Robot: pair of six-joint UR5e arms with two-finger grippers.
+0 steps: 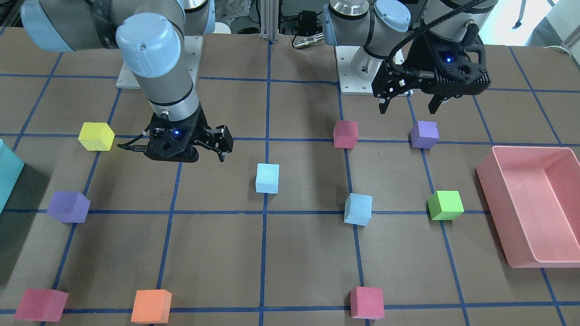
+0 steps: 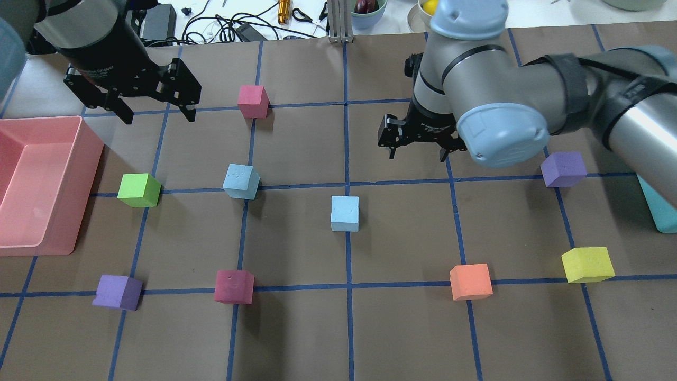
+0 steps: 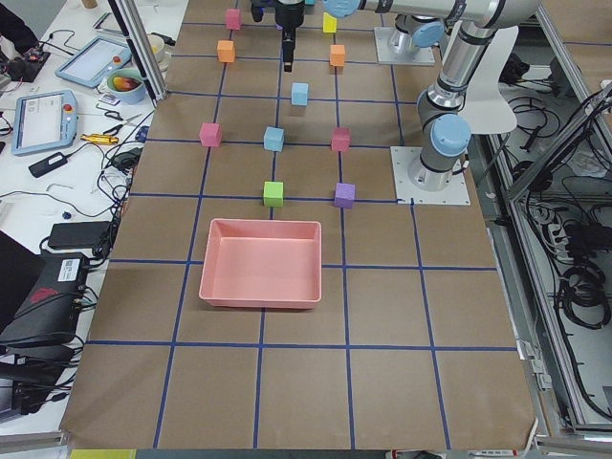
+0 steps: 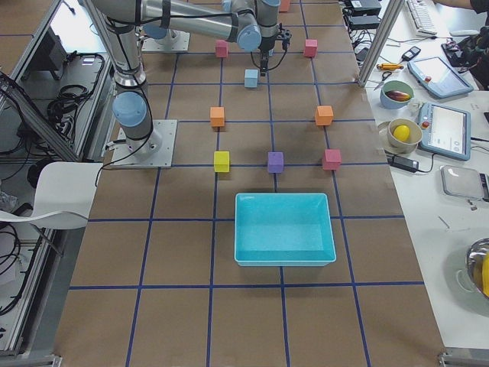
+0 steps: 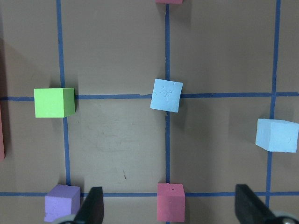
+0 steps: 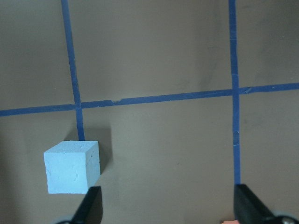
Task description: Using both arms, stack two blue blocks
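I'm watching a brown table (image 2: 402, 328) gridded with blue tape. A pink bin (image 2: 37, 180) is sitting at one end and a teal bin (image 4: 284, 229) at the other. A green cube (image 2: 138, 190) is resting near the pink bin. Along one tape line, a purple cube (image 2: 117, 292), a crimson cube (image 2: 234, 286), an orange cube (image 2: 470, 281) and a yellow cube (image 2: 587, 264) are lying well apart.

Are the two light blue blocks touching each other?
Apart. The overhead view shows the left blue block and the centre blue block with a wide stretch of bare table between them.
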